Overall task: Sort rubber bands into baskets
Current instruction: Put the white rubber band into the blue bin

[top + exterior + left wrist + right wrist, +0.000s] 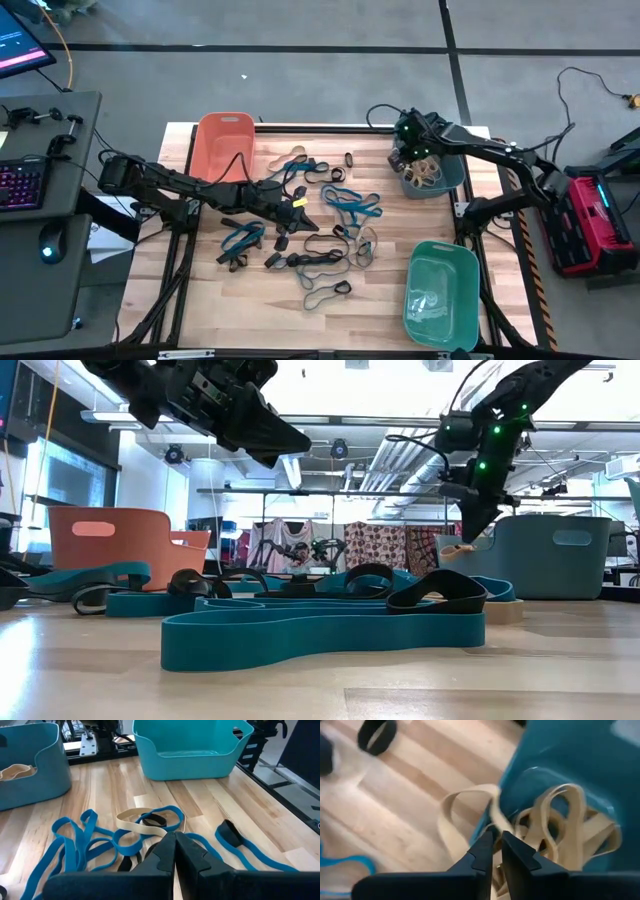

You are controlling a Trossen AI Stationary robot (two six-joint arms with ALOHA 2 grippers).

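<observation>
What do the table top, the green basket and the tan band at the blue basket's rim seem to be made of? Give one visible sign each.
Table top: looks like pale wood, with plank seams and grain.
Green basket: probably moulded plastic, smooth with a slight sheen and rounded corners.
Tan band: likely rubber or similar elastic, a thin, matte loop drooping limply over the blue basket rim.

The counter [390, 310] is pale wood planks, smooth with a slight sheen. The baskets [192, 750] look like moulded plastic, smooth and faintly glossy. The bands [320, 635] are matt, rubbery strips, flat and floppy. Each claw [175, 852] is dark, matt hard plastic with smooth faces.
</observation>
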